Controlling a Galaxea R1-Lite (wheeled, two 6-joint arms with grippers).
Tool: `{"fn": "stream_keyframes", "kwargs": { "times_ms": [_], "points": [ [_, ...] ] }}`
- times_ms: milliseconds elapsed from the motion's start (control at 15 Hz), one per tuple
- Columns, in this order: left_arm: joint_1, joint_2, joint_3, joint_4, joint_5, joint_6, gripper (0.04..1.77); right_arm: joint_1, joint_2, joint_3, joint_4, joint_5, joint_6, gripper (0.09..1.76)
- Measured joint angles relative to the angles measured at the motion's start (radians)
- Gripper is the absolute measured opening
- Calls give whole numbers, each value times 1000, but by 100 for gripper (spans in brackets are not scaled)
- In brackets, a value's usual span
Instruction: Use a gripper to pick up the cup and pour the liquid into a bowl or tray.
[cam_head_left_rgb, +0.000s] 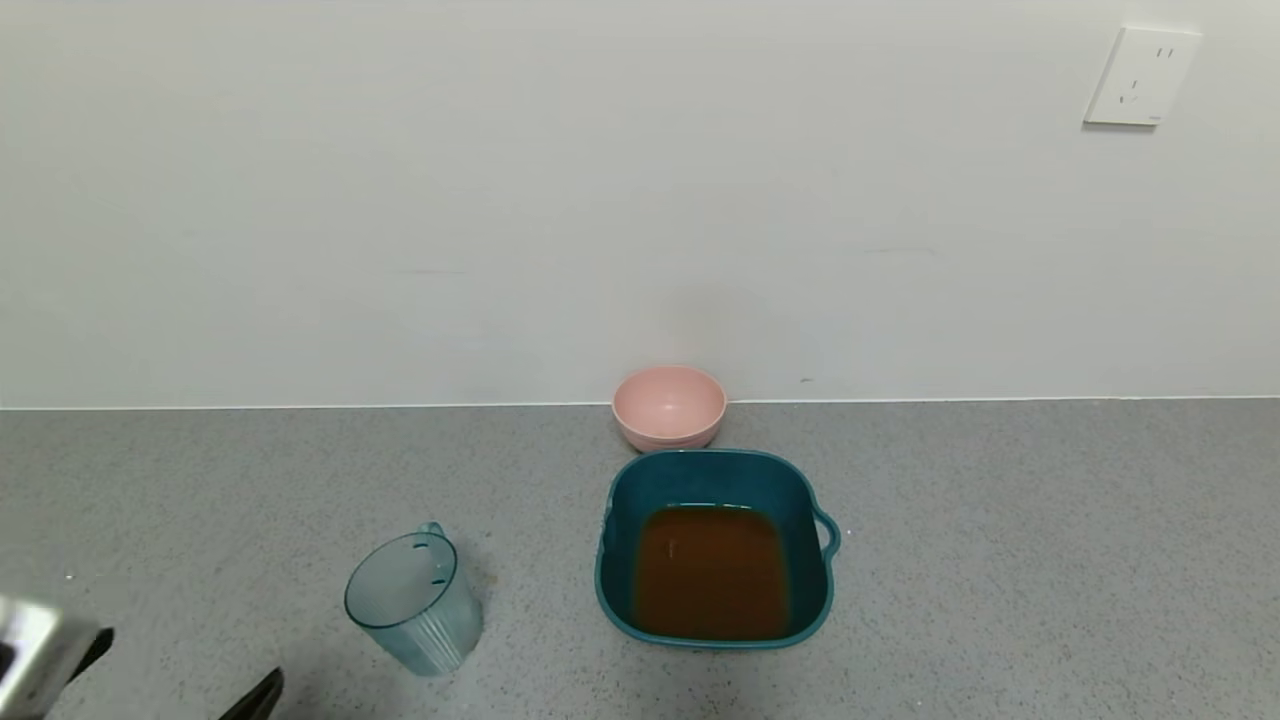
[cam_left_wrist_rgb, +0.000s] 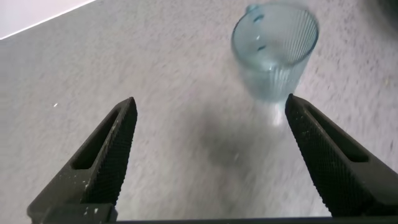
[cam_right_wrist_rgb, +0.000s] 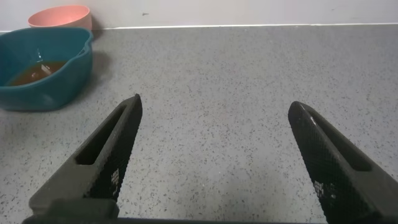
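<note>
Pouring looks done, you've got orange-brown liquid (cam_head_left_rgb: 710, 570) in the teal rounded-square plastic basin (cam_head_left_rgb: 715, 468), ribbed translucent blue-grey cup (cam_head_left_rgb: 415, 603) empty near the desk's front-left, left gripper (cam_left_wrist_rgb: 208, 158) spread wide with nothing in it.

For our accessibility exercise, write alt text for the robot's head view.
A teal basin holding orange-brown liquid sits on a grey counter, with an empty ribbed cup to its left and a pink bowl behind. The left tool shows at the bottom-left corner.
</note>
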Motion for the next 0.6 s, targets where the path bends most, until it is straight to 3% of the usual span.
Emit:
{"fn": "stream_keyframes", "kwargs": {
  "times_ms": [133,267,600],
  "points": [
    [8,-177,-31,225,-2,7,170,0,0,0,0,0,0,171],
    [70,-320,-54,374,-5,17,171,0,0,0,0,0,0,171],
    [315,-497,-34,405,-15,86,171,0,0,0,0,0,0,171]
  ]
}}
